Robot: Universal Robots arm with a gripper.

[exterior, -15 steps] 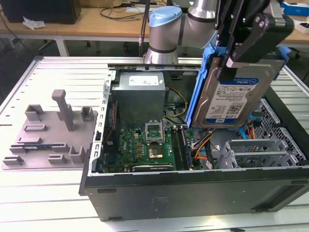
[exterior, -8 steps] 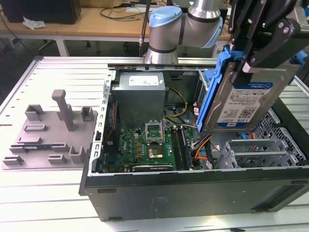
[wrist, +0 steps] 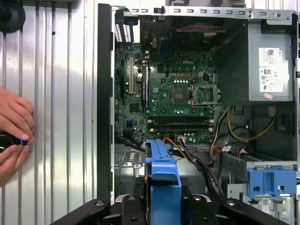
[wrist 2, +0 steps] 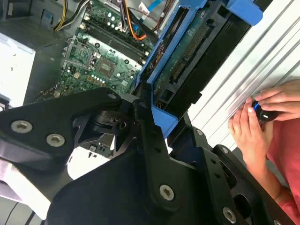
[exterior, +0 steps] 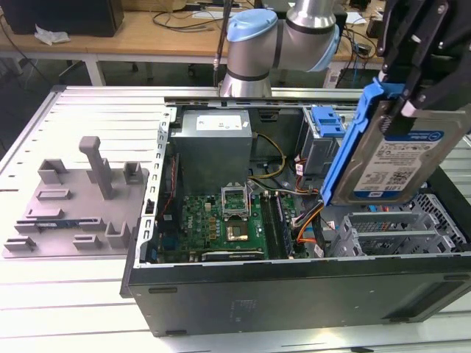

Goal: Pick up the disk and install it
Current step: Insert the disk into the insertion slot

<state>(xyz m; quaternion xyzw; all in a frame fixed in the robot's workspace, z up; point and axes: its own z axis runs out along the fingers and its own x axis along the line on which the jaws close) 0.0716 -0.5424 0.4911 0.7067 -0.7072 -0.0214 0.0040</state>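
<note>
In the upper right of the exterior view the black gripper (exterior: 409,103) is clenched on the flat rectangular silver metal disk (exterior: 394,165), its fingers pinching the upper edge of the blue plastic rail frame; the disk hangs tilted, its blue-and-white label towards the camera, over the right-hand end of the open black metal computer case (exterior: 294,279); inside the case, near centre frame, lies the green motherboard (exterior: 221,220), with the grey metal power supply box (exterior: 213,140) behind it; a blue plastic drive bracket (exterior: 327,121) stands just left of the disk's frame; the grey plastic fixture plate with upright posts (exterior: 73,206) rests on the white slatted metal table (exterior: 88,309) at the left of the frame, near the case; the silver-and-pale-blue robot arm (exterior: 272,37) rises at top centre; in the first wrist view a person's hand (wrist: 14,117) lies on the table beside the case, fingers around a small black object (wrist: 7,140).
</note>
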